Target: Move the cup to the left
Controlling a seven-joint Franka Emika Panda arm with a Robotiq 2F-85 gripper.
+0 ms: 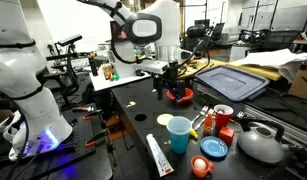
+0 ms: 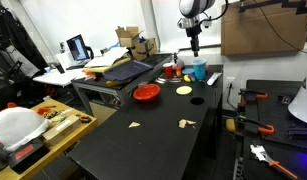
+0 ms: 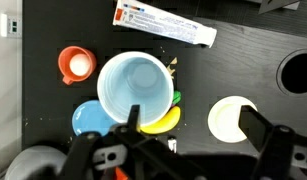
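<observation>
The cup (image 3: pixel 136 88) stands upright on the black surface (image 3: pixel 243 70) with its mouth facing up, and it looks empty from the wrist view. In an exterior view it sits close to the far edge of the surface (image 2: pixel 143 140), in a small cluster of things. The hand (image 3: pixel 190 122) hangs above the surface with its two fingers (image 3: pixel 255 128) spread wide and nothing between them. In the wrist view the cup lies just off to one side of the gap, not inside it. A flat blue plate (image 3: pixel 89 119) lies just beside the cup, a small orange cup (image 3: pixel 78 65) is near it, and a white tube (image 3: pixel 165 26) lies nearby. A white disc (image 3: pixel 233 118) lies near the other finger. A red bowl (image 2: pixel 145 93) sits well apart from the cup (image 2: pixel 199 71), toward a side edge.
</observation>
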